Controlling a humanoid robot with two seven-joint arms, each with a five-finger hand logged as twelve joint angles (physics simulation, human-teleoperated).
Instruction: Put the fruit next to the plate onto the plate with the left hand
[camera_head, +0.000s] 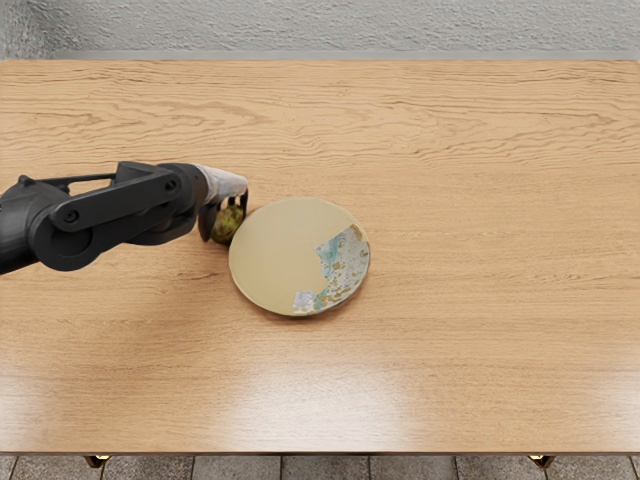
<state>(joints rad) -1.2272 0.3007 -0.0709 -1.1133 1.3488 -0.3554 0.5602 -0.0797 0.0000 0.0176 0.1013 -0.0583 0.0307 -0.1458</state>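
**Left hand clamped on the fruit, right at the plate's edge**

Starting from the near side of the wooden surface (420, 390): the tan plate (270, 255) sits about mid-way, with a patchy blue-white pattern on its right. Just off its upper-left rim is the small greenish fruit (228, 224). The left hand (222, 208) has its fingers curled down around it. Can't tell if it's lifted.

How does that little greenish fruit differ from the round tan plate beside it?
The small greenish-yellow fruit is far smaller than the round tan plate. The fruit is a rounded lump; the plate is a flat disc. The fruit is one mottled colour; the plate has a bluish patterned patch on its right. The left hand curls its fingers around the fruit; nothing holds the plate. Both look round from above.
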